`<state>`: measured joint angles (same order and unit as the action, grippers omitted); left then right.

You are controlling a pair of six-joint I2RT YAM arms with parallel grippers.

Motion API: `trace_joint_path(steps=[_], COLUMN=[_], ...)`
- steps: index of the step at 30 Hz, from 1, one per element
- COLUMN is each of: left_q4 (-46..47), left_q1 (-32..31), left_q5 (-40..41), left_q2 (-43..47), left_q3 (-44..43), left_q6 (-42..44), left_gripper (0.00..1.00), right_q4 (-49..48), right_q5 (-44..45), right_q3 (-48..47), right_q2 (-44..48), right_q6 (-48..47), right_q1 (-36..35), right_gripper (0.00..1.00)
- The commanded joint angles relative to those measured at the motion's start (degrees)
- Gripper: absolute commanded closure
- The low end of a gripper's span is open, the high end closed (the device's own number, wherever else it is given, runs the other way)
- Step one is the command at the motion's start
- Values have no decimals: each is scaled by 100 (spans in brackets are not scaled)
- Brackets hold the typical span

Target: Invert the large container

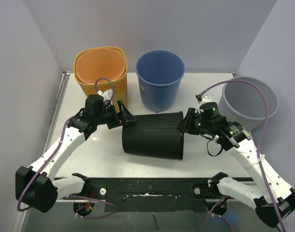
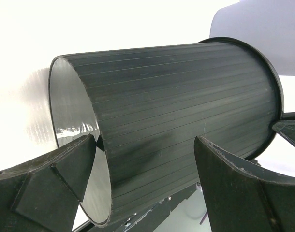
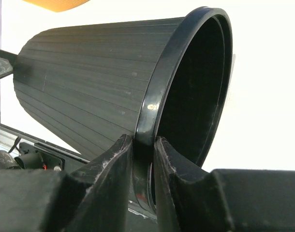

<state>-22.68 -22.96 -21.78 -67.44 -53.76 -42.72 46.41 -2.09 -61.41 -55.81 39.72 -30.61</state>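
Black container [image 1: 154,135] on side, bench centre toward front edge. Likely thin ribbed plastic: light, flexy, slick. Right gripper [image 3: 143,147] pinches rim; left gripper [image 1: 125,115] spread by base.

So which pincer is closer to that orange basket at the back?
Left. The left pincer sits open just in front of the orange basket, at the base end of the black bin. The right pincer is across the bin, clamped on its rim.
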Motion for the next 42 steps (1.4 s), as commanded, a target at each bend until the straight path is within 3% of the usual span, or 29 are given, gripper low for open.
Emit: trace_joint_path(steps=[1, 10, 24, 29, 42], left_q4=[579, 873, 1592, 1386, 1951], left_q1=[116, 248, 304, 327, 56], left_q5=[-472, -1140, -1307, -1381, -1671], left_q2=[11, -34, 40, -43, -435], left_q3=[3, -343, -937, -1420, -1889], left_q6=[-133, -305, -1021, -1012, -1105], left_gripper=[17, 17, 17, 17, 17], right_q4=[17, -237, -1309, -1371, -1764], right_q5=[237, 198, 103, -24, -142], right_q3=[-213, 42, 84, 14, 891], right_q2=[-44, -81, -618, -771, -475], right_q6=[-44, -44, -126, -190, 151], right_q1=[-41, -42, -33, -40, -41], right_gripper=[82, 88, 86, 86, 83])
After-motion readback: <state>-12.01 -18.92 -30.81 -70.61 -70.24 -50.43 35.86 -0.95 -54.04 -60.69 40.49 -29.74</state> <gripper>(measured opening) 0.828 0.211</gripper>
